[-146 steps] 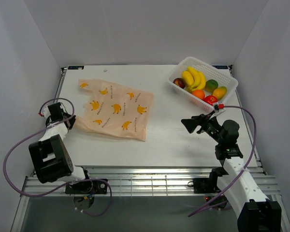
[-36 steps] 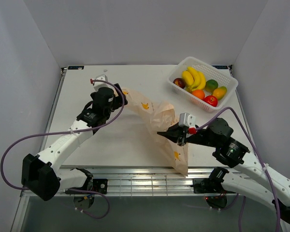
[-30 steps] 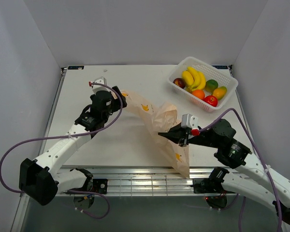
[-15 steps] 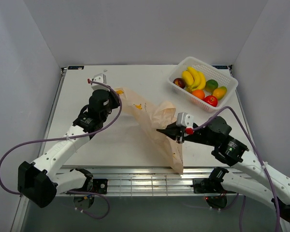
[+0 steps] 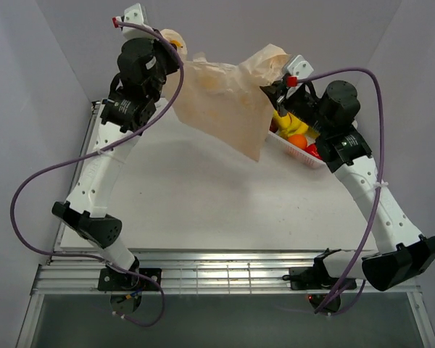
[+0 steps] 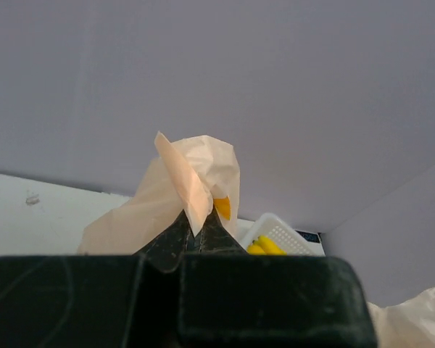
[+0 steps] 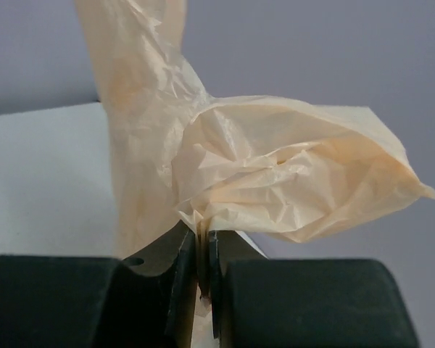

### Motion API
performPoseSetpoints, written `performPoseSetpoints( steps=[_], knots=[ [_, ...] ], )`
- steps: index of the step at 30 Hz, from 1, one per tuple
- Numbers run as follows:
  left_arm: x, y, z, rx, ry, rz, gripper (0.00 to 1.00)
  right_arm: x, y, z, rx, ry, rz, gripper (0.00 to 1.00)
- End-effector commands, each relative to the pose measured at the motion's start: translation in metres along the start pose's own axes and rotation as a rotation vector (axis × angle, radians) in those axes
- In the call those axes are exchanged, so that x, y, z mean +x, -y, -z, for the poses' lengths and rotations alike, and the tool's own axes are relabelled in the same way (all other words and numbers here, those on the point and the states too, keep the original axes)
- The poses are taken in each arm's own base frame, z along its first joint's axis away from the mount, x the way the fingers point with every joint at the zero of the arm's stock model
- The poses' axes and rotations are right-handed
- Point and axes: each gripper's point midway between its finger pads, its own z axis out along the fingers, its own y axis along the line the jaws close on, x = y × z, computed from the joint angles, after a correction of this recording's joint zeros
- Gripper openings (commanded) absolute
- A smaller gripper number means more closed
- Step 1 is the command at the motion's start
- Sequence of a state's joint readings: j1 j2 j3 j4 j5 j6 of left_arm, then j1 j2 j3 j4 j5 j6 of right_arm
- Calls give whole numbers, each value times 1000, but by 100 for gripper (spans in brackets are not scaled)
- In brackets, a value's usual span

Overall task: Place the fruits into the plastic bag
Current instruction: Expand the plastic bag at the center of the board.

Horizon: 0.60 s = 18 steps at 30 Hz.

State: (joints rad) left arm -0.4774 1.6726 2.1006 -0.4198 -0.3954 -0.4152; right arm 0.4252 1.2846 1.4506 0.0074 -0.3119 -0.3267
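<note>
Two grippers carry one load: the plastic bag [image 5: 221,94] is strung between them, raised above the far edge of the table [image 5: 203,203]. The left gripper [image 5: 175,43] has its jaws closed hard on one top end of the film. In the left wrist view the pinched end sticks up past that gripper [image 6: 196,230] as a crumpled peak. The right gripper [image 5: 273,81] has its jaws nearly together, with only a sliver of gap and bag film clamped in it. In the right wrist view the film balloons out above that gripper [image 7: 203,250] in a wrinkled lobe. The bag's long axis runs left to right between the two pinch points. The top edge sags between them, and the body drapes down to one corner that points at the table's right half. Whether that corner touches the table cannot be told from above. The material is thin, translucent peach-orange film, heavily creased, matte with soft highlights. The fruits are in the white lattice-walled basket [image 5: 293,148] at the table's far right corner, mostly hidden behind the bag and the right arm. The yellow banana bunch [image 5: 288,123], the orange [image 5: 297,140] and a red piece [image 5: 313,150] show, all smooth and glossy.
</note>
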Motion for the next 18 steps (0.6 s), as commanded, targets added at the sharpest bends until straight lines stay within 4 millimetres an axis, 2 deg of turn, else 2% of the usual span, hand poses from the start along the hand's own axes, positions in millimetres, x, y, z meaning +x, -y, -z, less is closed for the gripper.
performPoseSetpoints(
  steps=[1, 2, 3, 4, 6, 7, 8, 9, 10, 11, 12, 13, 14, 15, 16, 17, 18],
  knots=[
    [16, -7, 32, 16, -149, -10, 0, -65, -43, 16, -248, 216, 103, 13],
    [28, -11, 36, 17, -177, -3, 0, -59, -52, 22, -289, 197, 91, 15],
    [25, -9, 56, 48, -186, 46, 0, -54, -62, 25, -334, 184, 56, 16],
    [76, -29, 60, 9, -293, 39, 0, -36, -71, 28, -359, 132, -3, 18],
    [116, -43, 82, -7, -395, 95, 0, -3, -99, 41, -450, 28, -155, 27],
    [163, -62, 109, -3, -502, 104, 0, 43, -119, 47, -476, -74, -254, 35],
    [186, -69, 123, 7, -548, 118, 0, 57, -130, 58, -476, -110, -307, 40],
    [206, -74, 138, 14, -591, 142, 0, 85, -137, 67, -441, -203, -390, 48],
    [214, -70, 156, 49, -626, 220, 0, 110, -145, 77, -420, -285, -438, 62],
    [245, -84, 171, 18, -697, 225, 0, 140, -157, 94, -392, -389, -489, 69],
    [245, -78, 185, 50, -713, 264, 0, 166, -166, 120, -354, -529, -541, 83],
    [255, -82, 189, 35, -735, 268, 0, 175, -169, 129, -343, -584, -562, 88],
    [247, -80, 197, 63, -710, 274, 0, 178, -174, 144, -327, -608, -567, 92],
    [251, -82, 204, 69, -713, 268, 0, 180, -171, 153, -288, -628, -560, 96],
    [248, -84, 206, 68, -697, 268, 0, 179, -172, 164, -267, -656, -570, 95],
    [237, -82, 211, 91, -666, 267, 0, 165, -167, 172, -245, -627, -551, 93],
    [235, -82, 214, 98, -660, 267, 0, 145, -154, 173, -204, -590, -518, 90]
  ],
)
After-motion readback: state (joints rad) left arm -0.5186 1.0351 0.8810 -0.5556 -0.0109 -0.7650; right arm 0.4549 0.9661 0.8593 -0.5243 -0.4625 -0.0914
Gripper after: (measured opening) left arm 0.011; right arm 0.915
